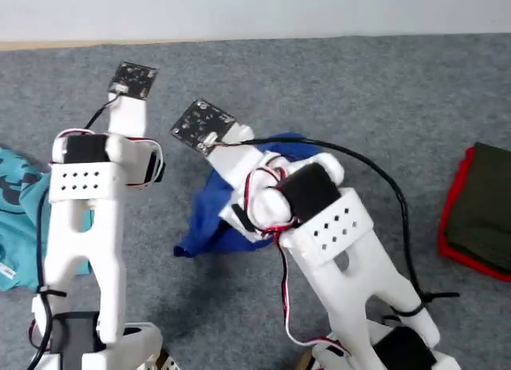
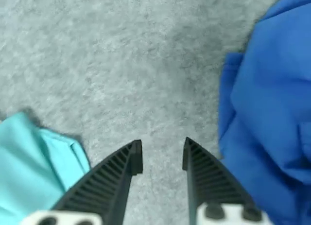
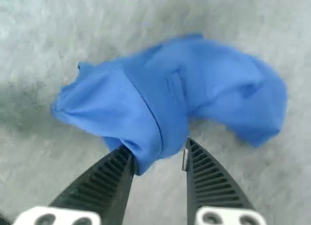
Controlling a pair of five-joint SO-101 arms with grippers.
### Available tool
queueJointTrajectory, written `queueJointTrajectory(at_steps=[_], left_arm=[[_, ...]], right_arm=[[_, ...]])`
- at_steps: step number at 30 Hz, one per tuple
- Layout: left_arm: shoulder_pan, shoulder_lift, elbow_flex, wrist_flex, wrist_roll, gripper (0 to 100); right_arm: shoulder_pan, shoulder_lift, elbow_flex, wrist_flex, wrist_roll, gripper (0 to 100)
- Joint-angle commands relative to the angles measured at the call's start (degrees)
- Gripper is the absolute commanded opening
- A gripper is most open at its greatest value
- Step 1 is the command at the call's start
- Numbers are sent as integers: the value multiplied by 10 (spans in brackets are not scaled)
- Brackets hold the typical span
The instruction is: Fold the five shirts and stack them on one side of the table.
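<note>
**A:** how far along is this one?

**B:** Early-ish imo. A folded dark-green-and-red cloth stack (image 1: 483,214) sits at 3 o'clock on the grey felt table (image 1: 359,90). The crumpled blue cotton shirt (image 1: 209,218) lies at centre, unfolded, one edge gripped between the right gripper (image 3: 158,149)'s jaws. A rumpled turquoise shirt (image 1: 20,202) lies at 9 o'clock. The left gripper (image 2: 163,145) gapes over bare felt.

Left arm (image 1: 80,226): jaws parted, angled down; right arm: jaws gripping cloth, angled down.

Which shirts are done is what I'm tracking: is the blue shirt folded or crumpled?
Crumpled, not folded: the blue shirt lies bunched in an uneven heap, one edge between the fingertips of the right gripper.
</note>
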Motion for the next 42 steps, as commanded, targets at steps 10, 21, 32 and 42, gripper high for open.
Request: queueJointTrajectory(at_steps=[10,21,32,42], left_arm=[[-185,-3,-22,13,7,137],[-239,-3,-22,13,4,137],[-91,4,-21,-6,4,141],[124,23,-22,-84,5,224]], right_arm=[[66,167,-90,-148,-103,132],[40,381,-359,111,-63,132],[59,264,-469,112,-62,132],[308,235,-469,114,-35,132]])
